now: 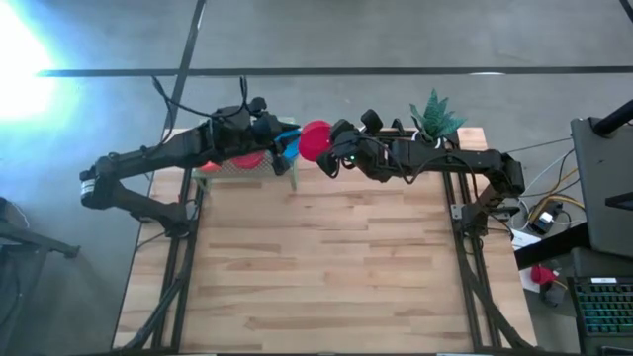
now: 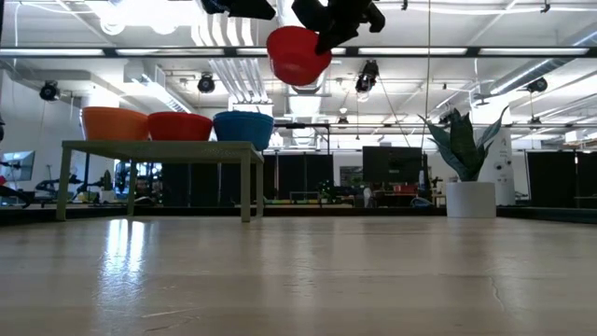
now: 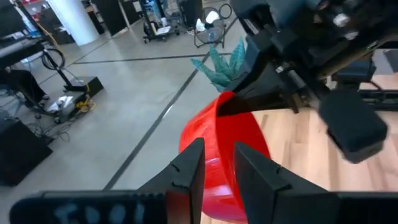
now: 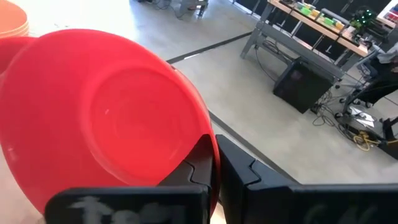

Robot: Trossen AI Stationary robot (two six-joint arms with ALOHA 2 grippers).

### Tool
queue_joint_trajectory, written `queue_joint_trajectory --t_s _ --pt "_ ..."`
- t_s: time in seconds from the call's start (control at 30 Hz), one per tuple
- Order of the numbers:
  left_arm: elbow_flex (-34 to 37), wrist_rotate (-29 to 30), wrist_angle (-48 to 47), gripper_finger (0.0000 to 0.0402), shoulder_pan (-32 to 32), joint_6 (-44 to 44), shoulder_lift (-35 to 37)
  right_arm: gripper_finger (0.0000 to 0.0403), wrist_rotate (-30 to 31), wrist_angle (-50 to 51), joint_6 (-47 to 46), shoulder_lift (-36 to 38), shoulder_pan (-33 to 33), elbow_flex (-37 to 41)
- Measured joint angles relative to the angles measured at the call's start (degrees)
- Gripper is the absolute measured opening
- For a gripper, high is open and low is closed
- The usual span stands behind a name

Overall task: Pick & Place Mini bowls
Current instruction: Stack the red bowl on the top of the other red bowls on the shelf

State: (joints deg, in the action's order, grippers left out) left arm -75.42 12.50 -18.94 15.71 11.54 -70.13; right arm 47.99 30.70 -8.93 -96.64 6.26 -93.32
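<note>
Right hand [image 4: 214, 165]: we're seeing it pinching the rim of a small round red plastic bowl [image 1: 315, 139], holding it up in the air over the back edge of the wooden bench [image 1: 326, 267].
Left hand [image 3: 214, 168]: hanging just beside that bowl with its fingers spread a little, gripping nothing.
Other bowls: orange bowl stack [image 2: 115, 123], red bowl stack [image 2: 180, 126] and blue bowl stack [image 2: 243, 130] are sitting in a row on the small green stand [image 2: 159, 149].
Extra: a white plant pot [image 2: 469, 198] is standing near the bench's back right corner.
</note>
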Motion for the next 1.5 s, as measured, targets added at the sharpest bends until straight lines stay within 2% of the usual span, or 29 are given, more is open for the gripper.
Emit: queue_joint_trajectory --t_s 0.3,0.47,0.93,1.03,1.13,1.27,1.5 --pt "0.6 0.1 -0.1 0.009 0.0 -1.1 -2.8 0.0009 0.1 0.1 0.0 0.0 0.0 0.0" --pt "0.6 4.7 0.1 0.009 0.0 -1.1 -3.3 0.0009 0.4 0.0 0.0 0.0 0.0 0.0" --pt "0.4 6.2 1.6 0.009 0.0 -2.5 -6.9 0.0009 0.5 0.4 0.1 0.0 0.1 0.1" --pt "0.4 8.3 1.5 0.0089 0.0 -2.6 -7.1 0.0009 0.4 0.4 0.1 0.0 0.1 0.1" --pt "0.4 10.7 1.5 0.007 -0.1 -3.6 -7.0 0.0009 0.3 0.0 -0.1 0.0 0.1 0.1" --pt "0.4 12.3 1.6 0.0013 0.0 -5.7 -7.0 0.0009 0.0 0.0 -0.3 0.0 0.1 0.1" --pt "0.4 12.3 1.2 0.0003 0.0 -8.3 -7.0 0.0009 0.0 0.0 0.2 0.0 0.0 0.1"
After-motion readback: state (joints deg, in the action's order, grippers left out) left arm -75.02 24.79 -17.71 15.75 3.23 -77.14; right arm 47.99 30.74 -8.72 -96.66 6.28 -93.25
